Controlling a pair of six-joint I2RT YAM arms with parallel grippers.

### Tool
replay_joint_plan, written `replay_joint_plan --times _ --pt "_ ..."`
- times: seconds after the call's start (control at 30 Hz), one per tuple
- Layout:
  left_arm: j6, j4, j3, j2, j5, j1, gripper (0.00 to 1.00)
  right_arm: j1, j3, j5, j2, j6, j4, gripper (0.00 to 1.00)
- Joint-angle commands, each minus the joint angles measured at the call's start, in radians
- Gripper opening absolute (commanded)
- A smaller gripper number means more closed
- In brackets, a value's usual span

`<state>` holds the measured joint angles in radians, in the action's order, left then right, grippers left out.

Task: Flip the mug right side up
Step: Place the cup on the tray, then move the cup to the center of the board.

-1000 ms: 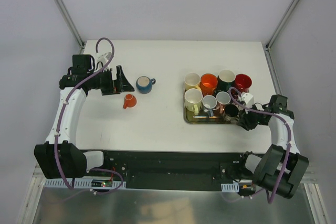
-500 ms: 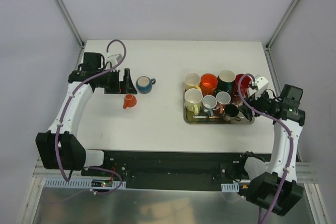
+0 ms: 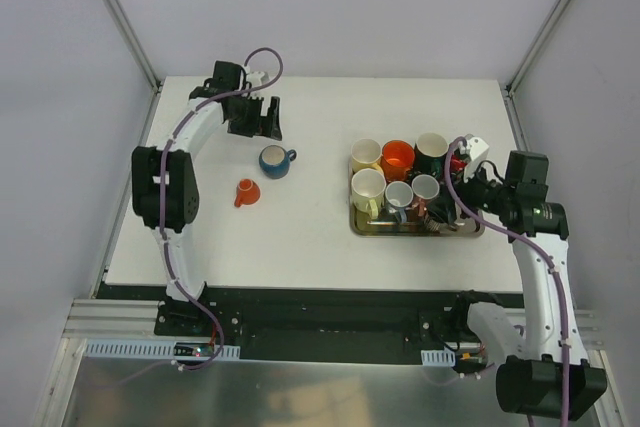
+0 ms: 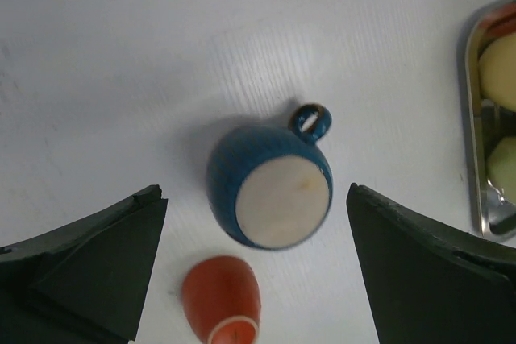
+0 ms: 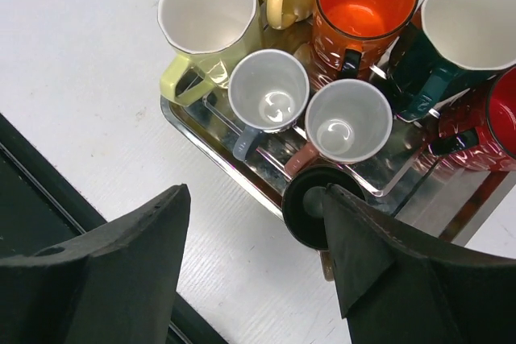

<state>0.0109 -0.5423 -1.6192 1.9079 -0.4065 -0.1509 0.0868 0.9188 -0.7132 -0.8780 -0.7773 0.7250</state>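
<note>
Left wrist: two loose mugs (image 4: pixel 270 191), one tray (image 4: pixel 470 118)

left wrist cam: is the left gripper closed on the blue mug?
No: the left gripper is open, and bare table shows between each finger and the blue mug.

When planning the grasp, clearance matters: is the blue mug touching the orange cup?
Apart. Top view shows white table between blue mug and orange cup.
</note>
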Motion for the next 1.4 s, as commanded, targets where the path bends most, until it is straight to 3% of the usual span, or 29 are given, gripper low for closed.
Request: replay_joint_plan --times 0.0,0.17,0.33,0.83,1.1,1.37 --pt "-0.008 0.033 -0.143 0.124 -0.031 -0.004 0.98 -0.018 0.080 0.041 0.014 0.124 -0.030 0.72" --pt "0.011 0.031 -0.154 0.174 -0.055 -0.025 0.95 -0.033 0.114 0.064 0.010 0.187 -0.033 0.72" --pt "0.032 0.033 -0.071 0.161 -0.077 -0.050 0.89 -0.059 0.109 0.070 0.007 0.236 -0.055 0.71" --pt "0.188 0.031 0.266 -0.055 -0.173 -0.157 0.76 -0.254 0.066 0.086 -0.056 0.248 -0.154 0.68" --pt "0.140 0.031 0.386 -0.226 -0.278 -0.206 0.79 -0.401 0.074 0.084 -0.127 0.193 -0.170 0.68" --pt "0.041 0.018 0.334 -0.441 -0.140 -0.147 0.99 -0.583 0.141 0.119 -0.286 0.061 -0.186 0.68"
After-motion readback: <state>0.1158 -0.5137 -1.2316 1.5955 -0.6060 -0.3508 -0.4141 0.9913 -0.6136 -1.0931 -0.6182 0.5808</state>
